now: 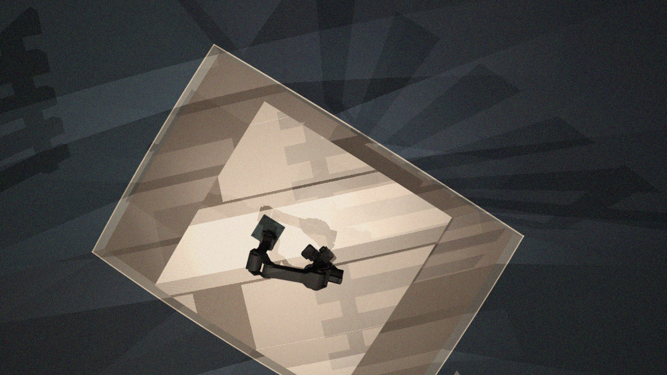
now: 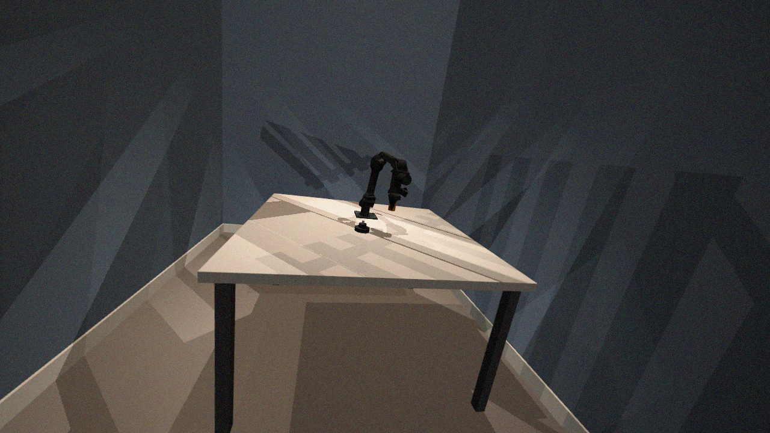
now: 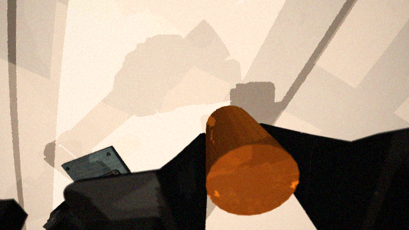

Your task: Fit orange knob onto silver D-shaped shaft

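On the tabletop at left in the exterior view, the round dark pedestal with its short upright shaft (image 2: 362, 228) stands bare, so fitting, pushing down and release remain. To its right, the black parallel-jaw gripper (image 2: 392, 204) (image 3: 231, 133) pinches the orange cylindrical knob (image 2: 391, 208) (image 3: 252, 179) above the table (image 2: 323, 263), grasp done.

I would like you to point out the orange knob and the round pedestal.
Orange knob (image 3: 252, 180): exterior view, visible side; wrist view, round end face.
Round pedestal (image 2: 361, 230): exterior view, front of its base.
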Controlling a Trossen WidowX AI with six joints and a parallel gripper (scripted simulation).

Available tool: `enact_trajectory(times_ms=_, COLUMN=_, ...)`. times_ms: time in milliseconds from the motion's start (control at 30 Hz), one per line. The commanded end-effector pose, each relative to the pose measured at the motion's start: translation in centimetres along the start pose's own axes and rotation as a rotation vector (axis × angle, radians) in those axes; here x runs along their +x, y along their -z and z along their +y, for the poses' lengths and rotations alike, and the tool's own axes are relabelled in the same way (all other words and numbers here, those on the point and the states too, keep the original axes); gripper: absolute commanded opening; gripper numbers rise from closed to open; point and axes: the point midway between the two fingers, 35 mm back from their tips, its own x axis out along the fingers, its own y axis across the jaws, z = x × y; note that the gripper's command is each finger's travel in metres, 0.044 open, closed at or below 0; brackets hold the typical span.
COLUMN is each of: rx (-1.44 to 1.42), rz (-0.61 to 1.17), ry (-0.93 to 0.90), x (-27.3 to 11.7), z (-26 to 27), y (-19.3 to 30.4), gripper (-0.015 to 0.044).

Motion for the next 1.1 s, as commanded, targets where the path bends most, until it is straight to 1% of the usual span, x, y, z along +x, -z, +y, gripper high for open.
enact_trajectory(times_ms=0, rx=-0.004, rz=-0.007, ry=0.007, x=-0.8, z=0.0, y=0.0, gripper=0.0000)
enact_trajectory(times_ms=167, rx=0.008, rz=-0.004, ry=0.006, x=-0.6, z=-0.3, y=0.5, gripper=0.0000)
enact_trajectory(times_ms=667, rx=0.055, rz=0.008, ry=0.005, x=0.7, z=-2.1, y=4.5, gripper=0.0000)
enact_trajectory(times_ms=1067, rx=0.037, rz=0.006, ry=0.007, x=2.0, z=-3.3, y=7.8, gripper=0.0000)
